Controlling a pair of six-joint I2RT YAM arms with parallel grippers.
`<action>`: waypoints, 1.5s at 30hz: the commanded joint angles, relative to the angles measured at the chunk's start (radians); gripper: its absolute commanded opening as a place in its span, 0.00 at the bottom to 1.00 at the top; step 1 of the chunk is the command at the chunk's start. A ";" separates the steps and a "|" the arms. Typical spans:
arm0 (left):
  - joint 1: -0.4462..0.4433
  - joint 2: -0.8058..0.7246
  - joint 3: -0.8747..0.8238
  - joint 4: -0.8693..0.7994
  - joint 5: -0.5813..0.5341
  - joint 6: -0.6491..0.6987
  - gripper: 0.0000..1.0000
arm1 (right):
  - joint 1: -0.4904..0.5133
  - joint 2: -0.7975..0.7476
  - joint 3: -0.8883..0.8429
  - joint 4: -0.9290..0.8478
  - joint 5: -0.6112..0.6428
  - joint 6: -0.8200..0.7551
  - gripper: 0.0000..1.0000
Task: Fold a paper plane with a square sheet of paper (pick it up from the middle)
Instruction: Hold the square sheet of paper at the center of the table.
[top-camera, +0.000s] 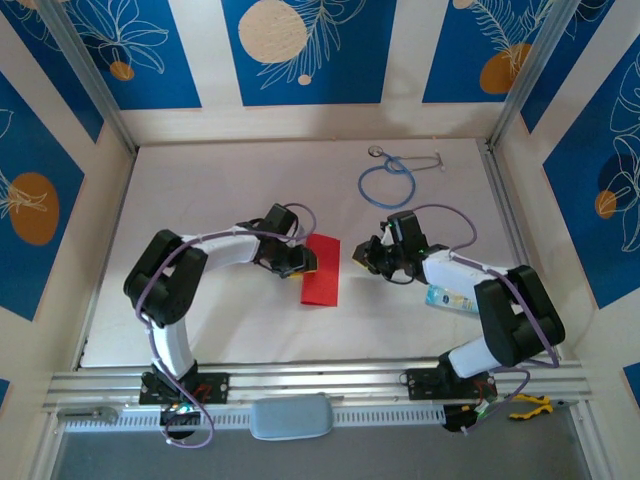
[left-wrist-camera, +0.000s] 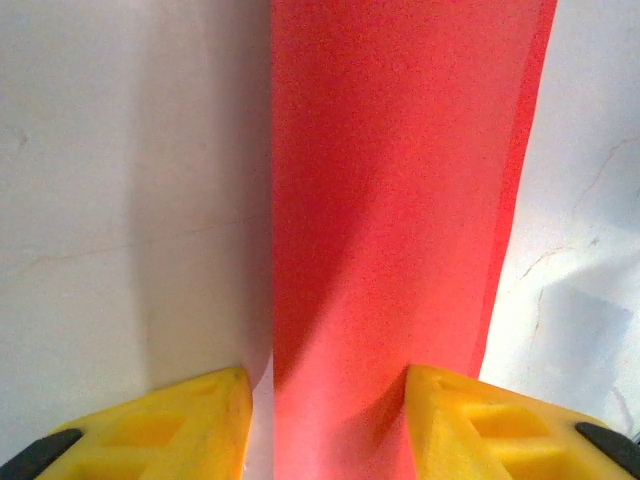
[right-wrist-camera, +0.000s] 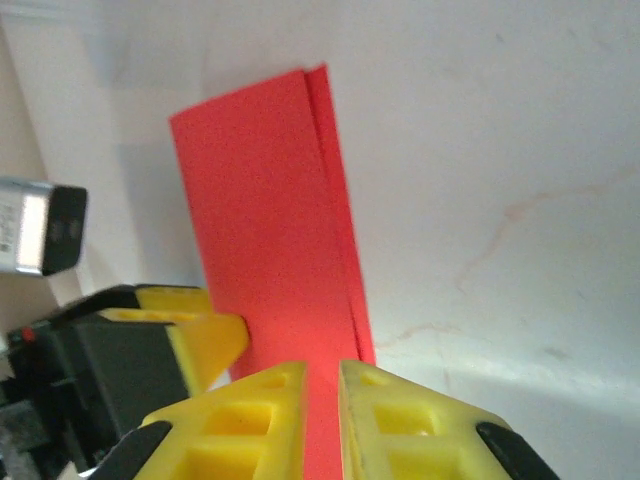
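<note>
The thin, bright red, matte sheet of paper (top-camera: 324, 272) lies flat on the white table (top-camera: 220, 200). It is nearer the arm bases than the blue looped stethoscope (top-camera: 362, 184) and a little to its left. It is folded into a narrow oblong. In the right wrist view the sheet (right-wrist-camera: 265, 220) shows two layers whose long edges do not quite meet. In the left wrist view a slim darker strip runs down one side of the sheet (left-wrist-camera: 390, 220).

The left gripper (top-camera: 300, 262) sits further left of the stethoscope than the paper does, at the paper's left long edge. It is released: its yellow fingers (left-wrist-camera: 328, 375) stand apart over the sheet, one beside the edge and one above the red surface.

The right gripper (top-camera: 362, 255) is almost straight towards the bases from the stethoscope and just clear of the paper's right edge. It is nearly clenched, with only a slim slit between its yellow fingers (right-wrist-camera: 322, 370), and nothing appears to be grasped.

A white and turquoise packet (top-camera: 445, 297) lies right of the stethoscope and closer to the bases, beside the right arm.
</note>
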 joint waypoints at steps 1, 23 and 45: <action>-0.004 0.037 0.054 -0.093 -0.057 0.046 0.46 | 0.000 -0.040 -0.020 -0.040 0.022 -0.004 0.16; -0.057 0.117 0.160 -0.205 -0.102 0.110 0.50 | 0.006 -0.041 -0.027 -0.049 0.030 -0.004 0.17; -0.074 0.150 0.167 -0.210 -0.117 0.104 0.52 | 0.023 0.001 -0.002 -0.043 0.012 -0.014 0.17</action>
